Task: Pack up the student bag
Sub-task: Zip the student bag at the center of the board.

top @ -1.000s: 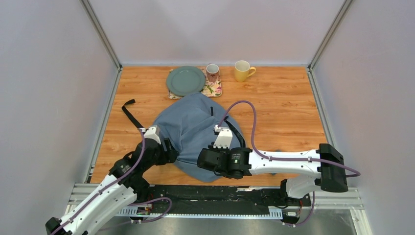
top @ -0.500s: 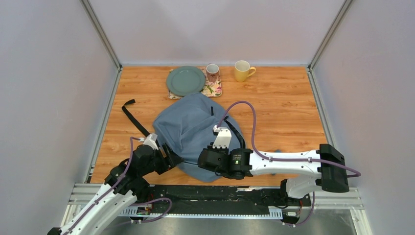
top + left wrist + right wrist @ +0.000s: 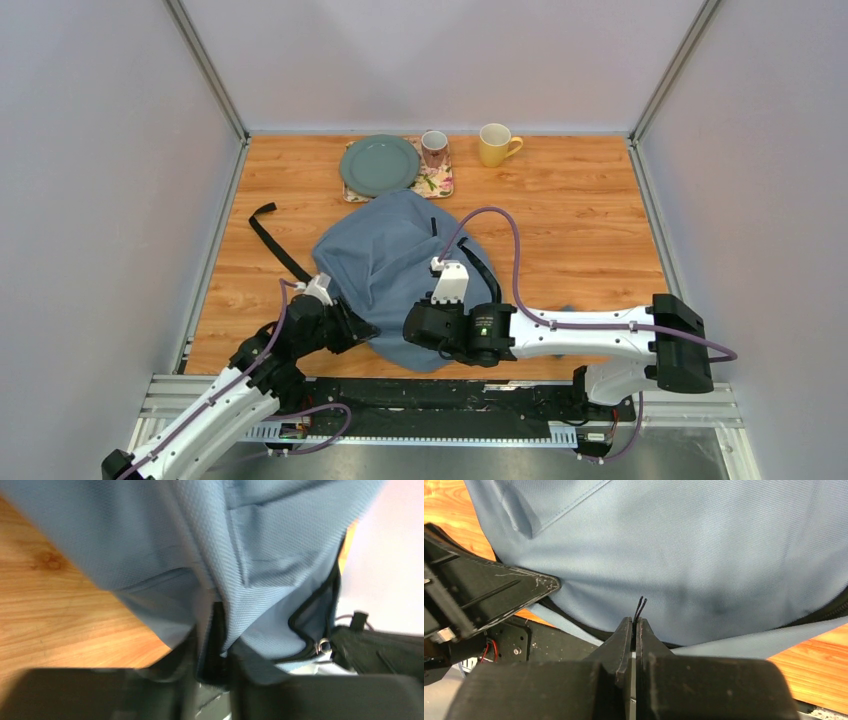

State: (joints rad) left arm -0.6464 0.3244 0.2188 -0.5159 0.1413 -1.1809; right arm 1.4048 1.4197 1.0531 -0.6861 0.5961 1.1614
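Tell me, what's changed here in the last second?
The left end effector slid to the right along the student bag, its jaws narrowing around the bag's rim. The right end effector stayed shut on a thin black cord; plate, small mug and yellow mug unchanged.

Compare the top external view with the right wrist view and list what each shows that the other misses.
Only top external: the green plate, patterned cup and yellow mug along the far edge, plus a loose black strap left of the student bag. Only right wrist: the right gripper seen close, shut on a thin black cord against the bag's fabric. Both: the grey-blue student bag lying on the wooden table.
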